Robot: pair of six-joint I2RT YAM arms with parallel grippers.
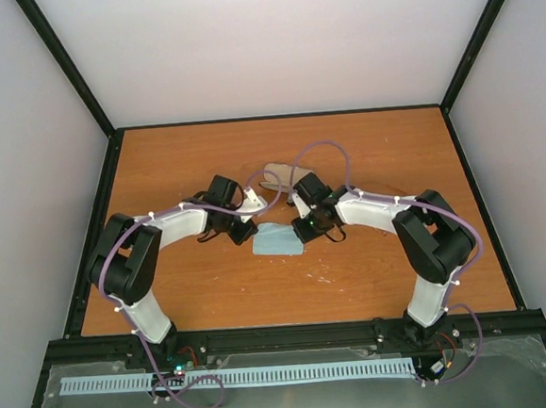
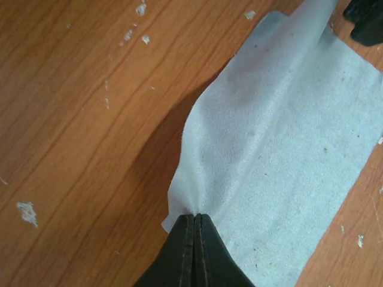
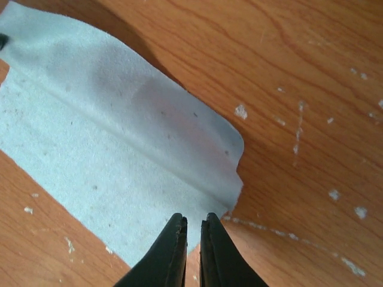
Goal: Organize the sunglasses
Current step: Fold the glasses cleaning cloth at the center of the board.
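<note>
The pale blue cloth (image 1: pixel 278 239) lies on the wooden table between my two grippers. My left gripper (image 2: pixel 195 215) is shut on the cloth's near edge (image 2: pixel 281 149), and this pinch raises a ridge along the cloth. In the top view the left gripper (image 1: pixel 245 231) is at the cloth's left side. My right gripper (image 3: pixel 193 218) is at the cloth's opposite edge (image 3: pixel 119 149), with its jaws a narrow gap apart and nothing between them. It sits at the cloth's right side (image 1: pixel 305 228). The sunglasses do not show in any view.
The brown case (image 1: pixel 275 174) lies just behind the two wrists and is partly hidden by them. The table (image 1: pixel 214 294) has black rails along its sides and white walls behind. The right gripper's dark fingertips (image 2: pixel 365 21) show at the far corner of the left wrist view.
</note>
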